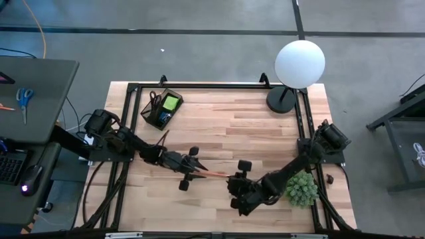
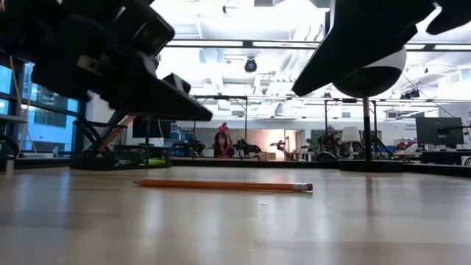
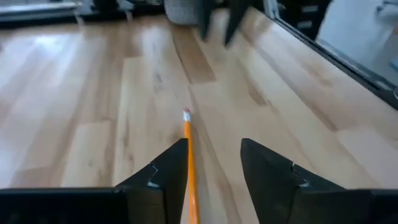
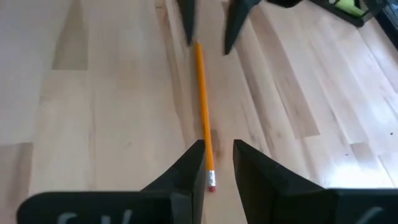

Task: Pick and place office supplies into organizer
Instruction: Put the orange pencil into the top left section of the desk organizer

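Lying flat on the table (image 1: 265,133), an orange pencil (image 2: 221,185) stretches between both grippers. The left gripper (image 3: 214,163) has its fingers spread apart, the pencil's plain end just inside one finger, ungripped. The right gripper (image 4: 217,163) stands slightly parted over the eraser end, holding nothing. The organizer (image 1: 161,109) sits well apart.

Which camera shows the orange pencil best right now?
The low view: the orange pencil lies whole on the table, eraser end visible. The right wrist view shows most of it, the left wrist view part, and the high view only a sliver between both grippers.
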You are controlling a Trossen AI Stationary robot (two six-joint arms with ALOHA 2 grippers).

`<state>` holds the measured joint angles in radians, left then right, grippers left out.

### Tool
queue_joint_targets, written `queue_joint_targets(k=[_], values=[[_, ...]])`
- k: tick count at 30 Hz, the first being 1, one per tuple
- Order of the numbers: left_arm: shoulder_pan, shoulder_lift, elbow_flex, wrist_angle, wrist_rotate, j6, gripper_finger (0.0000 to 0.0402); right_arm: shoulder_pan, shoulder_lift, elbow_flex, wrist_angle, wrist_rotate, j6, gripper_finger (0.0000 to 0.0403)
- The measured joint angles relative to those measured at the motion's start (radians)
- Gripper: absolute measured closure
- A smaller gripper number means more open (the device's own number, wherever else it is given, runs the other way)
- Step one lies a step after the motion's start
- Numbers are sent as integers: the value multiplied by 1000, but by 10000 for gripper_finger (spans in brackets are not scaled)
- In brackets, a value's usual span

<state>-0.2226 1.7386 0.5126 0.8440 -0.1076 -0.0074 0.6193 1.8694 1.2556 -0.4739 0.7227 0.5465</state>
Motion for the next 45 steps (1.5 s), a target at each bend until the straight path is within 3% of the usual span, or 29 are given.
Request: queue_joint_targets(k=[6,17,30,39,45], values=[[-1,0,-2,-74,-1,-7,243,-18,0,0,0,4,2,329],[0,0,-2,-154,-93,-27,207,-39,0,0,0,4,22,329],[0,1,-2,-151,-31,-74,242,-39,0,0,0,4,22,329],[-1,144,51,-94,-48,-35,255,-39,-1,0,-5,4,29,329],[0,162,87,-109,-30,-40,252,-39,-1,0,-14,4,30,329]])
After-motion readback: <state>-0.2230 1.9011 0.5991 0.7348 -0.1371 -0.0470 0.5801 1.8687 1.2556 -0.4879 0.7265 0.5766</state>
